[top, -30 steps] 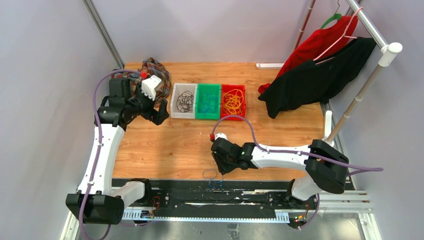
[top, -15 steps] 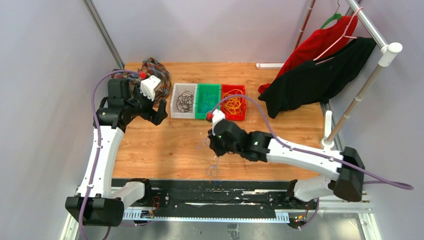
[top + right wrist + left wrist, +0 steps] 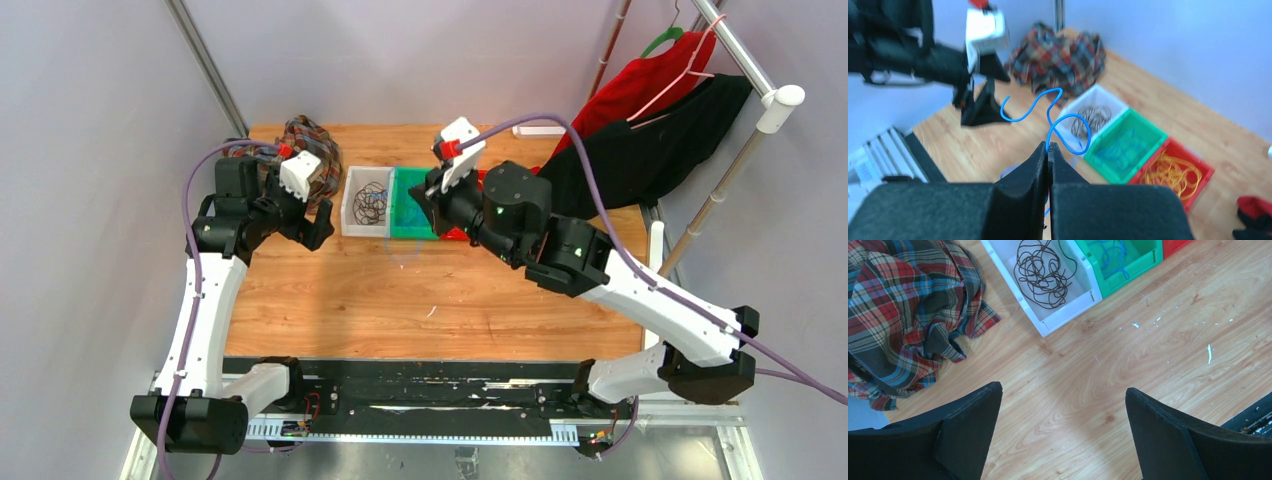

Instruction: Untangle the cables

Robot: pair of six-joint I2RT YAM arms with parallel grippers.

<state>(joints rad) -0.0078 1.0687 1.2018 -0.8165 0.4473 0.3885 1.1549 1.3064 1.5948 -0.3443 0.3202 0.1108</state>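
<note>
My right gripper (image 3: 1048, 148) is shut on a thin blue cable (image 3: 1048, 107) that curls up from the fingertips in loose loops. In the top view the right gripper (image 3: 426, 203) hangs raised over the green bin (image 3: 410, 190), and the blue cable (image 3: 405, 250) trails faintly below it. Black cables (image 3: 1043, 275) lie in the white bin (image 3: 1068, 312), blue cables (image 3: 1120, 147) in the green bin, and yellow cables (image 3: 1170, 170) in the red bin (image 3: 1198, 190). At the left my left gripper (image 3: 1063, 407) stands open over bare wood, with nothing between its fingers (image 3: 968, 425).
A plaid cloth (image 3: 300, 140) is heaped at the table's back left corner, just behind the left gripper (image 3: 305, 232). Red and black garments (image 3: 640, 140) hang from a rack at the right and drape onto the table. The three bins sit in a row mid-table.
My right gripper has shut on the blue cable and risen with it from the table's front edge up and back over the bins. The left arm has not moved.
</note>
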